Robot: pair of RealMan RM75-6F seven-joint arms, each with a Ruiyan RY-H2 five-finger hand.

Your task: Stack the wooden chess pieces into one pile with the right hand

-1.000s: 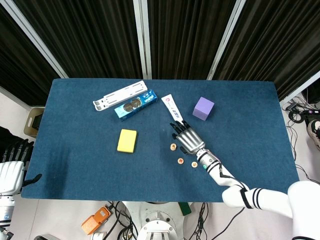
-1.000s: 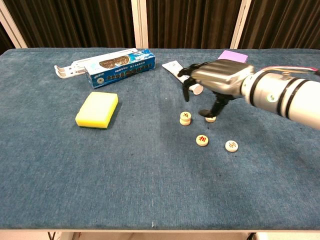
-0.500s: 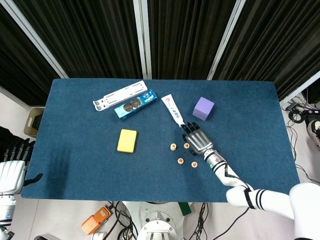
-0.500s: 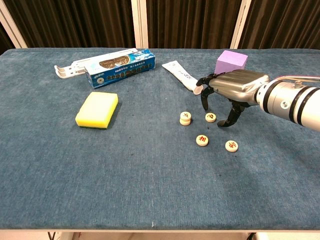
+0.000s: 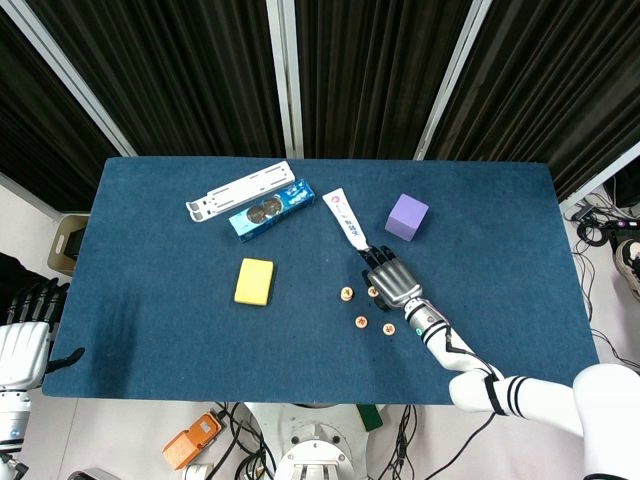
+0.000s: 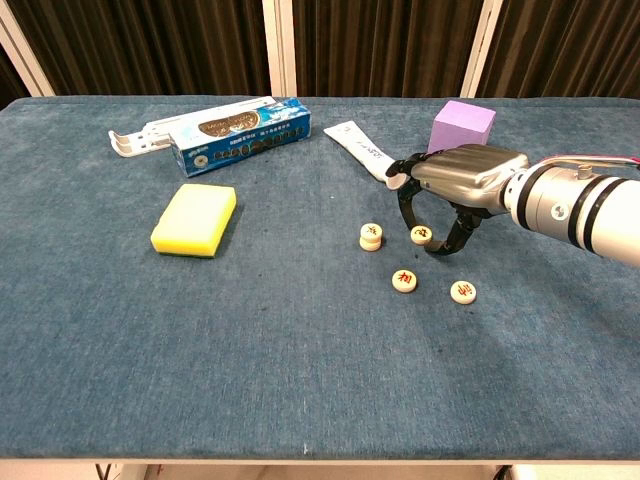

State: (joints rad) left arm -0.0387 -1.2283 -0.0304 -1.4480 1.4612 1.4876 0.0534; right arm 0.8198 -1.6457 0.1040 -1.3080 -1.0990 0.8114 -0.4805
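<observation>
So the right hand (image 6: 455, 185) is curled down over one chess piece (image 6: 421, 235), fingers either side of it, but I can't tell if it's actually gripping. A two-high stack (image 6: 371, 236) sits just left of it, with two loose pieces (image 6: 404, 281) (image 6: 462, 291) nearer the camera. A white tube (image 6: 362, 150) and purple cube (image 6: 462, 124) lie right behind the hand. Red characters on the pieces aren't readable. The left hand (image 5: 22, 340) hangs off-table, fingers apart.
</observation>
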